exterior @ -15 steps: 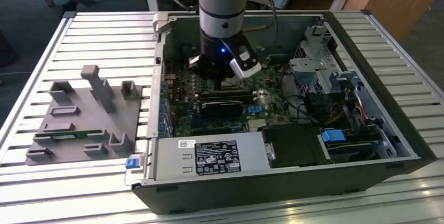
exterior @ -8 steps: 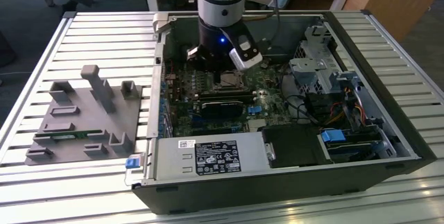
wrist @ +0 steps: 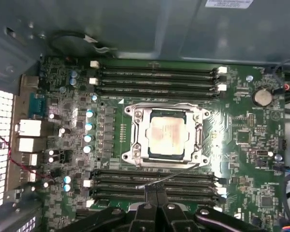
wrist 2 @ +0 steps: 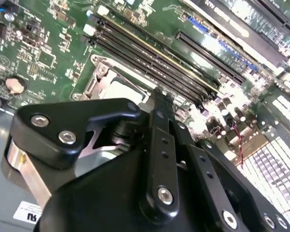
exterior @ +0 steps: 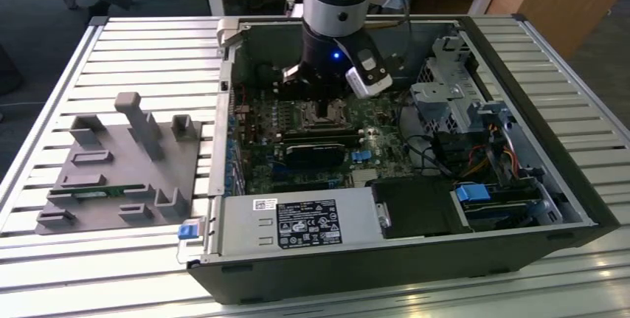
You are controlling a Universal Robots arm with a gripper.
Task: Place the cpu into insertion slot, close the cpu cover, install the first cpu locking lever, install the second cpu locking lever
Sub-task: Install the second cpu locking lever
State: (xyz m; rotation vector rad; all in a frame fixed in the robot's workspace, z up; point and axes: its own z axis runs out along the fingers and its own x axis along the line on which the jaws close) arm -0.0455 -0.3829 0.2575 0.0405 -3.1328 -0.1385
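The cpu (wrist: 166, 135) lies flat in the insertion slot (wrist: 127, 155) in the middle of the green motherboard, its silver top showing. The cpu cover (wrist: 139, 137) is folded down around it as a silver frame. A thin wire locking lever (wrist: 176, 172) runs at a slant from the socket's corner towards my fingertips, standing off from the socket's edge. My gripper (wrist: 157, 189) is shut, its tips right by the lever's free end; I cannot tell whether they touch it. In the exterior view my gripper (exterior: 317, 100) hangs low over the socket inside the open computer case.
Long black memory slots (wrist: 154, 77) flank the socket on both sides. In the exterior view the case holds a black card (exterior: 317, 152), a power supply (exterior: 295, 222) and a drive cage (exterior: 453, 89). A grey fixture block (exterior: 118, 163) sits on the slatted table at the exterior view's left.
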